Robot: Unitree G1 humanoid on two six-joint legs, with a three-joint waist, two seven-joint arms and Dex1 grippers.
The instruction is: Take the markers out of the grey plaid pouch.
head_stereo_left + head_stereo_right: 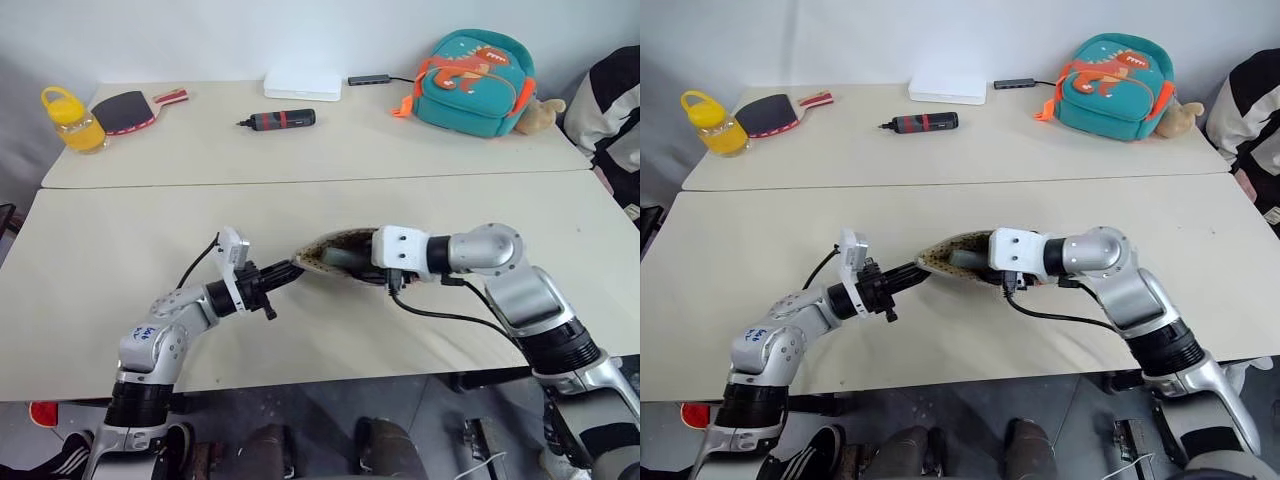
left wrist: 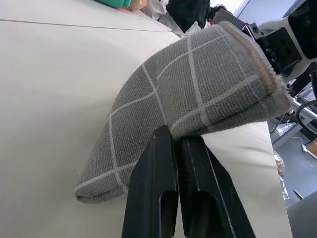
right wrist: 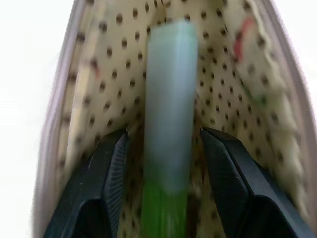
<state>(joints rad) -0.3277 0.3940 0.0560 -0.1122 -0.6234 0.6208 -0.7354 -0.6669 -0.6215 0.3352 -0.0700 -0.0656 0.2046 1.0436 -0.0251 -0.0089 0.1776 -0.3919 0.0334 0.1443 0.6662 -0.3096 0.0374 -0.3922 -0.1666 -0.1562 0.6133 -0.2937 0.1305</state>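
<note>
The flat grey plaid fabric pouch (image 2: 198, 89) was held above the beige table (image 1: 120, 260), pinched in the clamped left gripper (image 2: 177, 144). The right gripper (image 3: 166, 148) was spread inside it, fingers either side of the light green marker (image 3: 168, 124), not touching.

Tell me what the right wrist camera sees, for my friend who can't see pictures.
A light green marker lies inside the pouch's spotted tan lining, with the right gripper open around it, one black finger on each side and not yet touching it.
</note>
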